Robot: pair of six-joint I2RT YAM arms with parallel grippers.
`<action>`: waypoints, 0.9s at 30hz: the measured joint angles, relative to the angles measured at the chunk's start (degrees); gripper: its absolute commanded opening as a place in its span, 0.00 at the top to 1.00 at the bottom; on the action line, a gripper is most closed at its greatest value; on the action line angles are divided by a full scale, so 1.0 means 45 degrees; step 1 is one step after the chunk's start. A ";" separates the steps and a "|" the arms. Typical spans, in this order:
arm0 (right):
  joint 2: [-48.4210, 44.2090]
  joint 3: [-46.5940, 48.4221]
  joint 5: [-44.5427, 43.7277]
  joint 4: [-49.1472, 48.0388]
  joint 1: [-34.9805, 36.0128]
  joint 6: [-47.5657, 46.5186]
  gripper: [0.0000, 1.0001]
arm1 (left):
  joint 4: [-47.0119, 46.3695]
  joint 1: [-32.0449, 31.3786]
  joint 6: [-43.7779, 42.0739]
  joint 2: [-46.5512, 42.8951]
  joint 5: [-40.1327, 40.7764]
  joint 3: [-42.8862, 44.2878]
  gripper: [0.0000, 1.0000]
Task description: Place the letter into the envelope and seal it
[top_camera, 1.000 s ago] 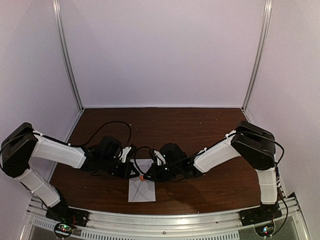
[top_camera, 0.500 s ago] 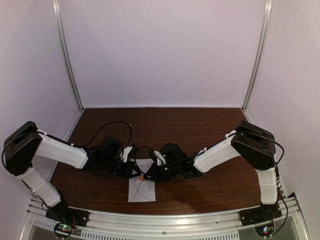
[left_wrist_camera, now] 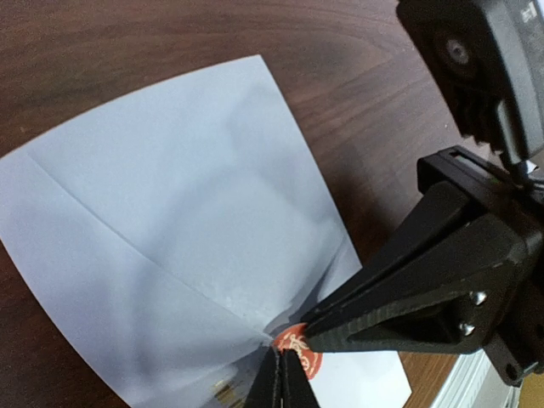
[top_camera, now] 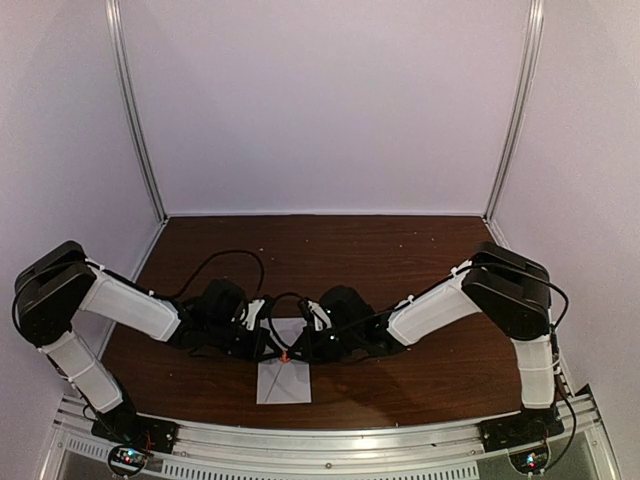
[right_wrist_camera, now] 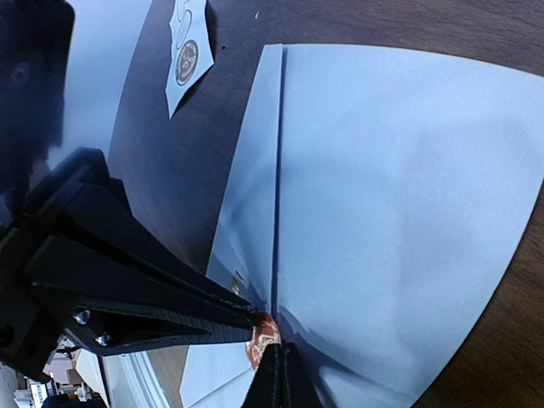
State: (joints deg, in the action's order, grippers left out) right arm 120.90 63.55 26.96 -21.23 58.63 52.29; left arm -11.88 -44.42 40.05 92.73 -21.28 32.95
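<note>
Shut tight, the left gripper and right gripper pin a round red sticker at the flap tip of the pale grey-white paper envelope. Glue clinging to either could lift it away.

No word, brand or number can be read anywhere. The round red sticker on the envelope carries a white mark (too small and half-covered to make out). The round sticker on the white strip shows only a blurred brownish emblem.
</note>
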 measured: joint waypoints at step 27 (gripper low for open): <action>-0.1923 0.0049 -0.1345 0.1831 -0.0204 -0.0835 0.76 | -0.1263 -0.0015 0.0073 0.0476 -0.0155 -0.0384 1.00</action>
State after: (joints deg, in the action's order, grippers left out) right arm 112.25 63.77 20.91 -12.99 57.71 48.53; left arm -17.56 -44.49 40.38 94.87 -21.98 31.22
